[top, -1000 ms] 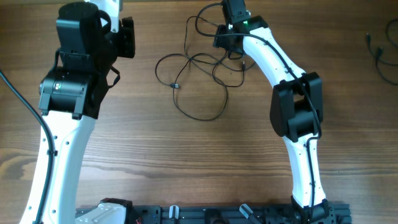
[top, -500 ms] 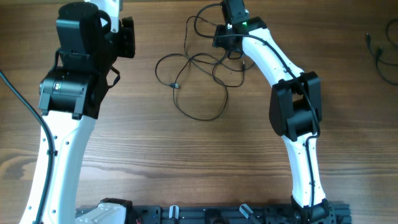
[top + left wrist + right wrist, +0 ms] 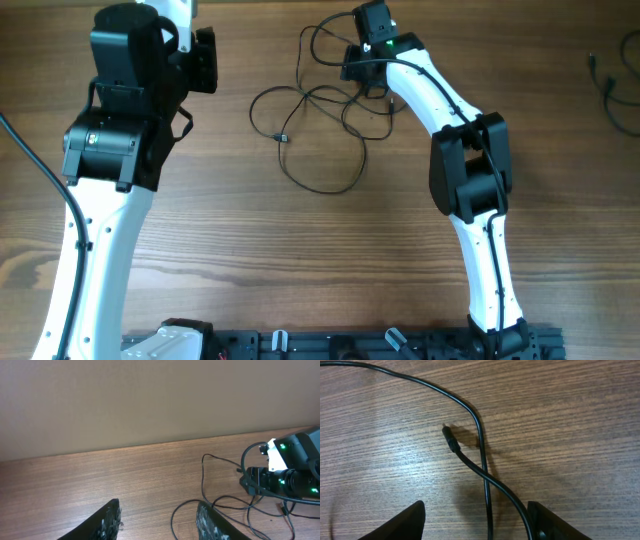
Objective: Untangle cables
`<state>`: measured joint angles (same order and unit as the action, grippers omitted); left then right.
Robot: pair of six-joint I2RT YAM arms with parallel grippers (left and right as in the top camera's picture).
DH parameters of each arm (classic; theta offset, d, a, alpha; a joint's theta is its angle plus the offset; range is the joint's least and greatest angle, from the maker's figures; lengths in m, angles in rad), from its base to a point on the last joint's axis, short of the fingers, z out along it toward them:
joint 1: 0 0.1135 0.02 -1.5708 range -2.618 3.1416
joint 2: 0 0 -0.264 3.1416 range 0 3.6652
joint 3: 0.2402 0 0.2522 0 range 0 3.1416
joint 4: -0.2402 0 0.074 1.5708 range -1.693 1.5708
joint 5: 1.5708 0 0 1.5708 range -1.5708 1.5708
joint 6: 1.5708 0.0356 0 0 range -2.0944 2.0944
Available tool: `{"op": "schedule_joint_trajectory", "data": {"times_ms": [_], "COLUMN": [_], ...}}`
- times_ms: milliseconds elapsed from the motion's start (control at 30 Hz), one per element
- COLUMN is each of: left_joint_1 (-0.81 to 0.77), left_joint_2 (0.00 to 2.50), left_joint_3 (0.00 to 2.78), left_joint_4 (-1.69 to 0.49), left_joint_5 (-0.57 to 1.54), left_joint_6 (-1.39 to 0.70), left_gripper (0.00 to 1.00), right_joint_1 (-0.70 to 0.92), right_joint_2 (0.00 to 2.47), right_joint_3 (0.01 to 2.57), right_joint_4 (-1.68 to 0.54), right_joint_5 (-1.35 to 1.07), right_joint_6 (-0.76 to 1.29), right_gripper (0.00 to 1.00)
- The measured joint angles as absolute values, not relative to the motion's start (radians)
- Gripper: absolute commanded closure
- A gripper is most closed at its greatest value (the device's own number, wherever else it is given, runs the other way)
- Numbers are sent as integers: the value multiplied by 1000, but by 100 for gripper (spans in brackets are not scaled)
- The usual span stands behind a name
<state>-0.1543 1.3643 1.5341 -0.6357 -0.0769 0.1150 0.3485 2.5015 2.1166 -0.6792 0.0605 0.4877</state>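
Thin black cables (image 3: 283,137), loosely tangled loops

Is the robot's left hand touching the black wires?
Apart. The overhead view shows bare table between the left gripper and the cables; its jaws stand open, empty.

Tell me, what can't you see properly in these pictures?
- Right gripper: in the overhead view its own wrist hides the fingers.
- Tangle of cables: overhead, too thin to tell which cord lies on top.
- Cord at the right edge: overhead, cut off by the frame.
- Cord with the plug: right wrist view, its far end is lost at the bottom edge.
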Motion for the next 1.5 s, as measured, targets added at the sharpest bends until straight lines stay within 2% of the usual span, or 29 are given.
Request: {"op": "schedule_joint_trajectory", "data": {"times_ms": [167,367,867,1500], "left_joint_1": [-154,-154,-154,-154], "left_joint_2": [1364,1364,1364,1364], "left_joint_3": [1534,1534,1534,1534], "left_joint_4": [-636,-636,-636,-635], "left_joint_5": [-77,-77,-77,-77], "left_joint_6": [115,115,115,115], "left_gripper": [50,50,50,50], "right_joint_1": [348,348,349,349], "right_joint_2": [2502,2502,2502,2504], "right_joint_3": [2117,2117,2117,2117], "right_joint_4": [-679,-675,-665,-648], "right_joint_5": [60,60,60,60], "right_joint_6": [477,469,465,465], "right_gripper": [41,41,36,35]}}
